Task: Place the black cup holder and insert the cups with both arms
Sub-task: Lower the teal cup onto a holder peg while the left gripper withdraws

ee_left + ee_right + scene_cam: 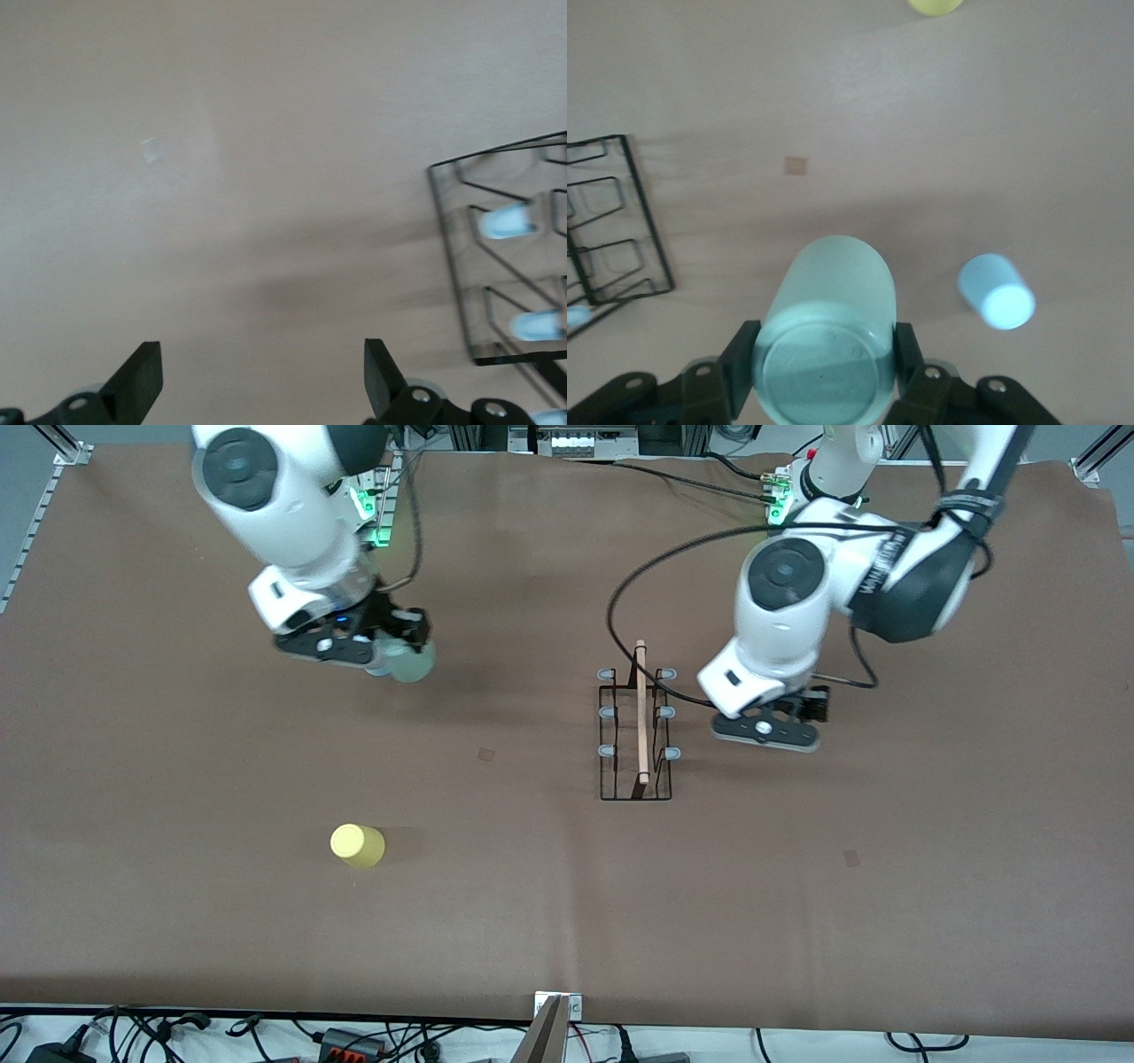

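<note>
Black cup holder and three cups

The black cup holder [636, 731] stands upright, pegs bare. Toward the right arm's end from it: grey-green cup [828, 341] clamped aloft, blue cup [996, 292] on the table, yellow cup [358, 845] nearer the camera.

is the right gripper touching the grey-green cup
Touching: the right wrist view shows the right gripper with both fingers pressed against the grey-green cup.

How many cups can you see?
3. The grey-green cup is held in the right pincer. The blue cup stands on the table under that arm. The yellow cup stands nearest the front camera.
</note>
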Controlling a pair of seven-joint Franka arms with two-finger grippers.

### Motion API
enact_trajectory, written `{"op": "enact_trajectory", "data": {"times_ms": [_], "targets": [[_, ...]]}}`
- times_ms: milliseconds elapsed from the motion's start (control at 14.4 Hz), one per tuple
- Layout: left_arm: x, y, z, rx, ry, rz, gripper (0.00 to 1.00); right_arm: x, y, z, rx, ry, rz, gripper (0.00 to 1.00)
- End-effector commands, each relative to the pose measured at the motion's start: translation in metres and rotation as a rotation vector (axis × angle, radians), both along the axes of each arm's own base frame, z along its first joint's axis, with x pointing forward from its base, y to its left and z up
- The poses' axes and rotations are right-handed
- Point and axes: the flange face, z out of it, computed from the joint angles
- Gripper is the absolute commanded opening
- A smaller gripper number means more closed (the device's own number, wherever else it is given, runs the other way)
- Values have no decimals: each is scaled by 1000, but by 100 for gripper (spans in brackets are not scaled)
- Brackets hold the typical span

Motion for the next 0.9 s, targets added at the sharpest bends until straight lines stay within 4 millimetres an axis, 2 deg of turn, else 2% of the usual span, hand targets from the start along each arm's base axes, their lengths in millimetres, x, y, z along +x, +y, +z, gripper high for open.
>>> {"op": "enact_trajectory", "data": {"times_ms": [0,139,278,347,555,694,833], "targets": [[7,21,7,5,30,-22,100,12,55,-7,26,35,-121,0],[11,47,6,11,82,-20,100,5,104,-19,31,56,-157,0],[21,69,26,-11,107,-15,100,4,140,-38,28,76,-225,0],[27,84,39,-57,132,-1,100,6,154,-41,42,71,-256,0],[38,128,57,-126,159,34,100,-19,212,-50,49,60,-286,0],[43,149,72,-131,162,22,100,-33,238,-64,53,23,-288,0],[44,164,88,-133,178,9,100,-42,254,-80,56,-4,-273,0]]}}
